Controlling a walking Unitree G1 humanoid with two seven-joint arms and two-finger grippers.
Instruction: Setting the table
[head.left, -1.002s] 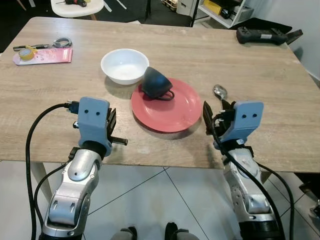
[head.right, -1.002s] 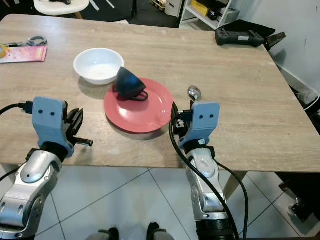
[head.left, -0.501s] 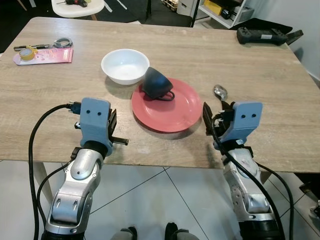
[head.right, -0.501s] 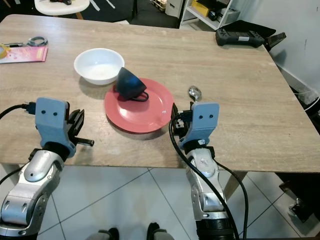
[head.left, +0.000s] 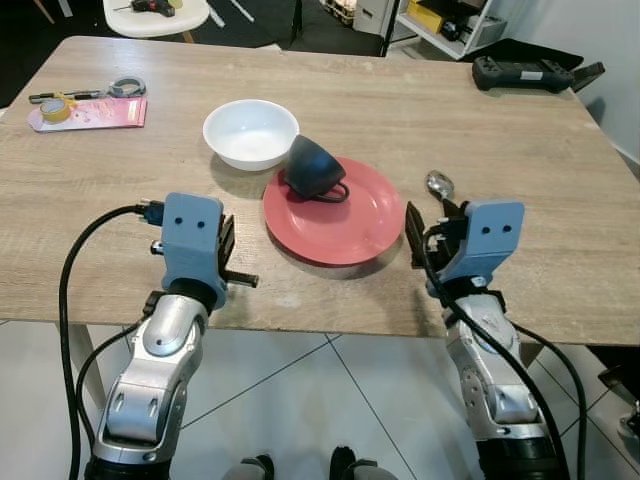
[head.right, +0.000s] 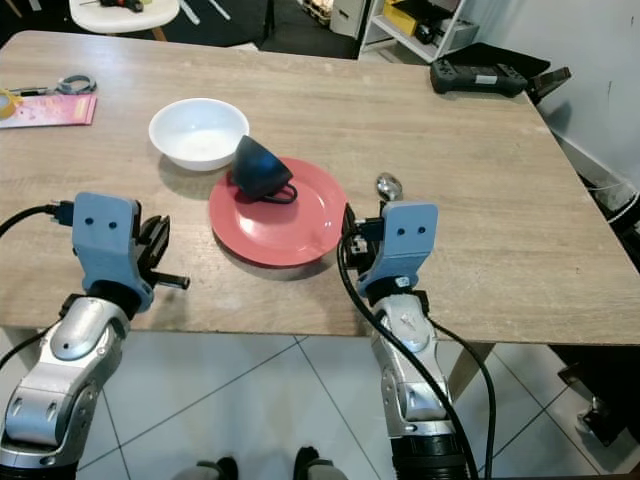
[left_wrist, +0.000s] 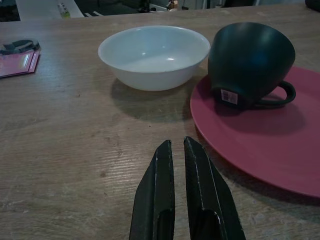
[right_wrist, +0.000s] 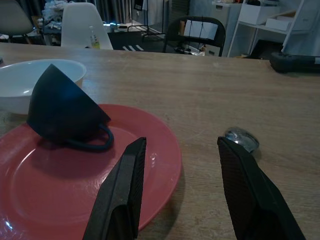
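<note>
A red plate lies on the wooden table with a dark cup tipped over on its far left part, handle toward me. A white bowl stands just behind and left of the plate. My left gripper hovers shut and empty over the table's front edge, left of the plate. My right gripper is open at the plate's right rim. A metal spoon lies right of the plate, its bowl beside my right fingertip and its handle hidden behind the gripper.
A pink booklet with a tape roll lies at the table's far left. A black controller rests at the far right corner. Chairs and shelves stand beyond the table. The table's front edge runs just under my wrists.
My left arm has edged slightly to the right. The right arm and the dishes have not moved.
</note>
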